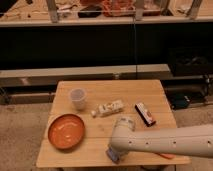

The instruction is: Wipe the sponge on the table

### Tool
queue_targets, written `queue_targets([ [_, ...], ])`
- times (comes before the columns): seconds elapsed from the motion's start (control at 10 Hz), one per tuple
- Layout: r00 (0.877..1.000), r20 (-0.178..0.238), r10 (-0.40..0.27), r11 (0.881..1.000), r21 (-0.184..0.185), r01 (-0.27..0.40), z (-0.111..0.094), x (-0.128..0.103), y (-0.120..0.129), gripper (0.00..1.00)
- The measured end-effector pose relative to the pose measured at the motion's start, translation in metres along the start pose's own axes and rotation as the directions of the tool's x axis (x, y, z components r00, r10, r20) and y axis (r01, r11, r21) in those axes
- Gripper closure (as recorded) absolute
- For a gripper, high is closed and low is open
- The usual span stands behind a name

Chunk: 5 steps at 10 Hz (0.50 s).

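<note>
Gripper: the gripper (115, 149) is set low over the near edge of the table (142, 90), near the middle, at the end of the arm (172, 140), which reaches in from the right.
Grip state: cannot be told; the business end is hidden under the pale wrist housing.
Sponge: a pale blue patch is seen directly under the gripper at the near table edge; whether it is the sponge cannot be told. It appears to be pressed to the top, or just above it.
Sponge axis: no face is shown. The long axis and heading cannot be fixed.
Progress: if the patch is the sponge, it is placed at the wood under the gripper, as a wiping stroke would have it. No mark or wet track is seen on the planks, so the share wiped and the share left cannot be judged. The pose would suit a stroke being opened as well as one being closed.
Plate: an orange plate (66, 131) sits near left, apart from the gripper.
Block: a black block (145, 113) lies at mid right, slanted.
Carton: a white carton (110, 108) lies on its side at mid table.
Cup: a clear cup (77, 98) stands upright, far left.
</note>
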Motion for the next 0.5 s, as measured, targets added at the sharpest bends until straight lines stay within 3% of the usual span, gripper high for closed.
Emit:
queue_targets([
  [0.5, 0.999, 0.007, 0.040, 0.999, 0.004, -0.040, -0.013, 0.048, -0.011, 0.46],
])
